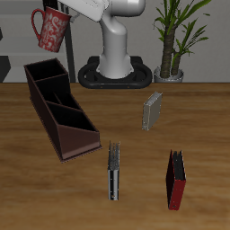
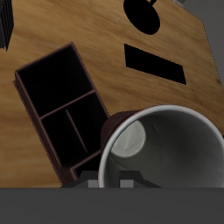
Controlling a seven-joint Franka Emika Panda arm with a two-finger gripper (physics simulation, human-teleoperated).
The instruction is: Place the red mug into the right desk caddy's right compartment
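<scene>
The red mug [image 1: 49, 28], with its pale swirly pattern, hangs tilted high above the table's back edge, with my gripper [image 1: 66, 11] shut on its rim. It is held above and behind the back end of the right desk caddy [image 1: 59, 108], a long maroon tray that runs toward the front. The right compartment [image 1: 43, 74] is the right-hand one of its two small middle sections and has nothing in it. In the wrist view the mug's light grey inside [image 2: 131, 140] fills the foreground below the gripper [image 2: 109, 180]. The mug covers one end of the caddy [image 2: 23, 89].
A grey book [image 1: 152, 110] stands upright mid-table. A dark book [image 1: 114, 171] and a red book [image 1: 176, 180] stand nearer the front edge. The robot base [image 1: 117, 67] and a potted plant [image 1: 174, 40] are at the back.
</scene>
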